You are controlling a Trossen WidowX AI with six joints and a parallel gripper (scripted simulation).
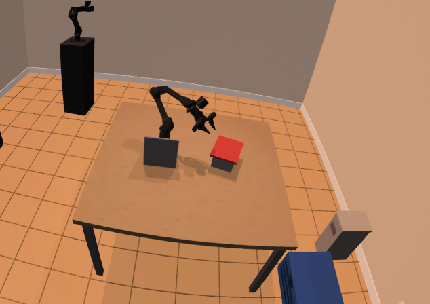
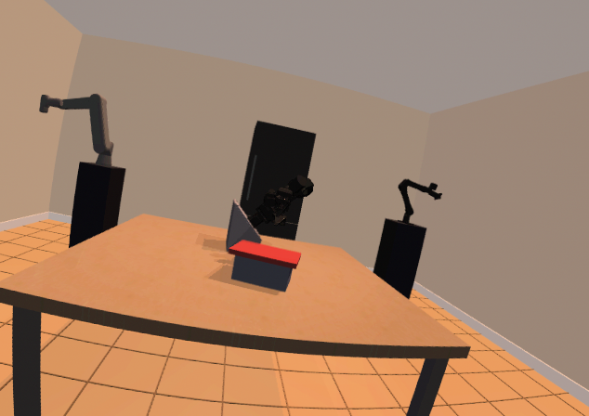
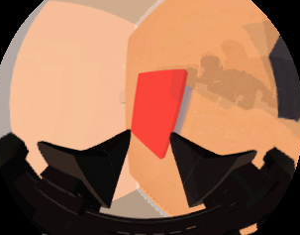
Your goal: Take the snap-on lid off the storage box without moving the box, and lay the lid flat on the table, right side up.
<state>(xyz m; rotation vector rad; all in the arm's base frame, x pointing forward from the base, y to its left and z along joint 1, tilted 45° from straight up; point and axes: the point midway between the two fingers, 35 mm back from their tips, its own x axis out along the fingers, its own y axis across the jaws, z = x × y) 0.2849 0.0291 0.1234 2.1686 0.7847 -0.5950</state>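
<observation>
The red lid [image 1: 227, 149] [image 2: 266, 253] [image 3: 157, 105] sits on top of the grey-blue storage box [image 1: 221, 164] [image 2: 260, 272] [image 3: 184, 112], its rim overhanging the walls. The box stands upright on the table [image 1: 173, 207] [image 2: 142, 278]. My gripper [image 1: 211, 130] [image 3: 150, 132] is open, with nothing between its fingers. It hangs above the table, pointing down at a slant, above and to the left of the lid in the top view. In the wrist view the lid lies ahead of the fingertips. In the exterior view the fingers are too dark to tell apart.
A dark upright panel [image 1: 161, 152] [image 2: 239, 230] [image 3: 289, 78] stands on the table in front of the arm's base, left of the box in the top view. Off the table are a blue cabinet [image 1: 314, 276], a grey bin [image 1: 350, 239] and another arm on a black pedestal [image 1: 78, 78] [image 2: 399, 256].
</observation>
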